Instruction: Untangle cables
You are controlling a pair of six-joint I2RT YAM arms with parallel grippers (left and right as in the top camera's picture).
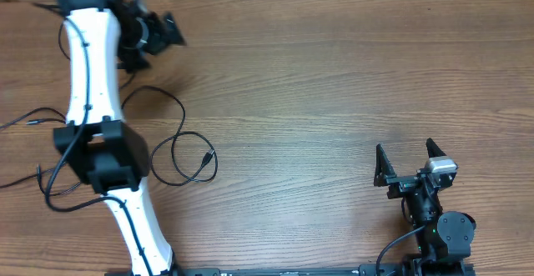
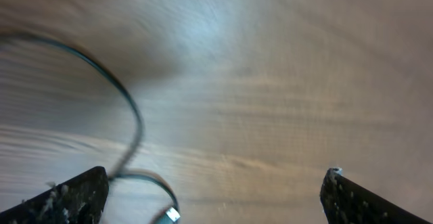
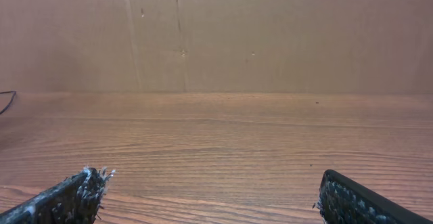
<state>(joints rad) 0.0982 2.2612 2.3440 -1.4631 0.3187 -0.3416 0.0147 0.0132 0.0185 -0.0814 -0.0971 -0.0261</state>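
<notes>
Dark fingers [image 2: 67, 198] of the left gripper [image 2: 216, 207] are seen closest in the left wrist view, one at each lower corner. The jaws are set wide apart and nothing is clamped between them. That view is blurred. One thin black cable [image 2: 132, 116] is seen ahead of the jaws, on the side of the finger at the view's left. It curves down to just beside that finger's inner edge, then hooks into the gap, where a small plug [image 2: 169, 215] is seen at the lower edge. Whether the cable touches the finger cannot be told. Bare wooden table [image 2: 284, 82] is seen ahead of the other finger.

From overhead, the left gripper [image 1: 173, 32] is found at the far left of the table [image 1: 334, 76]. The cables [image 1: 182, 109] are laid in loose loops on the wood, on the base side of the left jaws, beside and partly under the white arm [image 1: 88, 59]. One loop ends in a plug [image 1: 206, 155]. Further strands are seen past the arm, at the table's left edge.

The right gripper [image 1: 409, 161] is found well apart from the cables. Its jaws are likewise spread, with nothing held, as shown in its wrist view [image 3: 216, 200]. Bare wood and a brown cardboard wall [image 3: 270, 34] are seen ahead of them. A short piece of cable [image 3: 7, 101] is just visible far off to the left of those jaws.
</notes>
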